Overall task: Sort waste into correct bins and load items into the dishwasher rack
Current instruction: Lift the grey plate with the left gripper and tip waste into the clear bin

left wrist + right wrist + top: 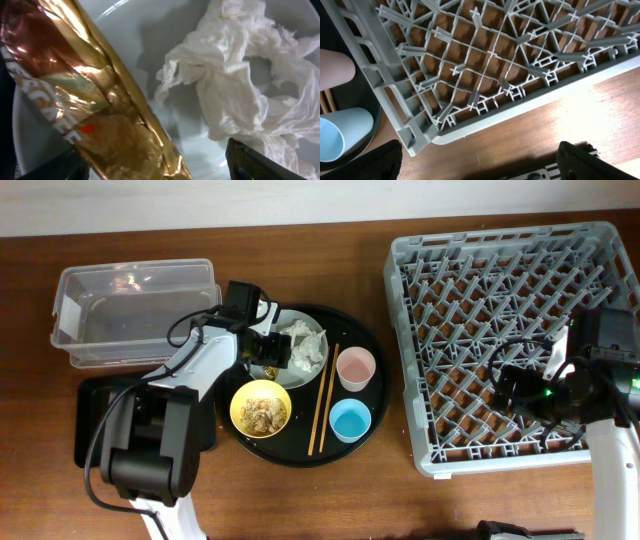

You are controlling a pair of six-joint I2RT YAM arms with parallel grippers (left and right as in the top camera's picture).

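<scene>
The pale grey-green plate [312,358] sits on the round black tray and holds crumpled white tissue [303,345] and a shiny brown-yellow strip [100,110]. My left gripper [262,350] is low over the plate's left side. It is open [155,166], with its fingers either side of the strip and the tissue [240,85] just to the right. The yellow bowl [261,408] holds food scraps. Chopsticks [323,400], the pink cup [356,368] and the blue cup [350,420] lie on the same tray. My right gripper [520,395] is open [482,160] and empty above the dishwasher rack [510,240].
The clear tub [130,310] stands at the back left. The shallow black tray [92,415] lies in front of it, partly hidden by my left arm. The round black tray [375,395] is between the bins and the rack. The right wrist view shows the rack edge [485,75] and bare wood.
</scene>
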